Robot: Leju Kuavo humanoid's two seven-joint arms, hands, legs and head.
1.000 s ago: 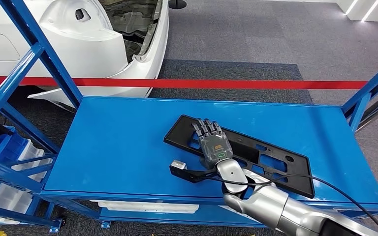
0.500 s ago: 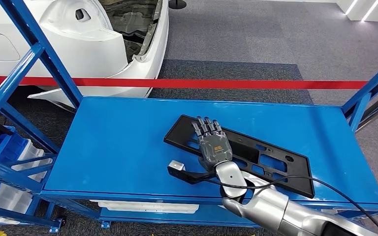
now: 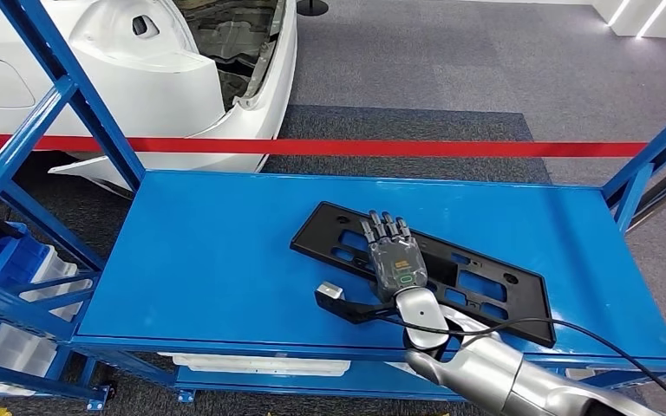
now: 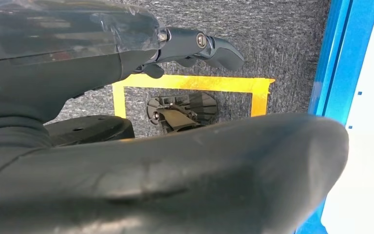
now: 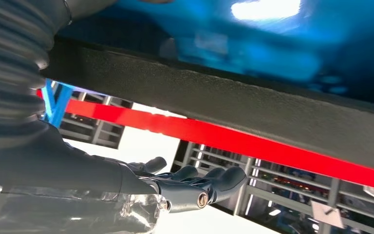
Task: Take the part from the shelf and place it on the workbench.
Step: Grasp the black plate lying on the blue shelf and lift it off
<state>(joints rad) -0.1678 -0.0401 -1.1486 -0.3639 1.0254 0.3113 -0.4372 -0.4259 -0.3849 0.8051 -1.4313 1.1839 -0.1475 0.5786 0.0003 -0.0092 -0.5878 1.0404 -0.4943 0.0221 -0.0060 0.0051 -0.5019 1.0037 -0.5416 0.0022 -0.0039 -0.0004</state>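
So the black plastic part [image 3: 451, 277], a long flat panel with a bunch of cutouts, is lying flat on the blue surface [image 3: 217, 251], sitting right of centre in the head view and running diagonally from mid-frame down toward the lower right. The right hand [image 3: 396, 256] is hovering palm-down above it, fingers [image 3: 385, 228] stretched out flat and slightly apart, not wrapping around anything. A small black bracket with a grey tip [image 3: 340, 299] is sticking out toward the lower left, just beside the wrist, and a black cable [image 3: 572, 329] is trailing off the arm toward the lower right corner.

The left hand [image 4: 126, 73] is hanging over grey carpet with yellow tape [image 4: 195, 84] on it; can't tell how its fingers are sitting from that angle.

Further out, a red barrier band [image 3: 355, 147] is crossing the frame, and a white car body [image 3: 130, 69] is filling the upper left.
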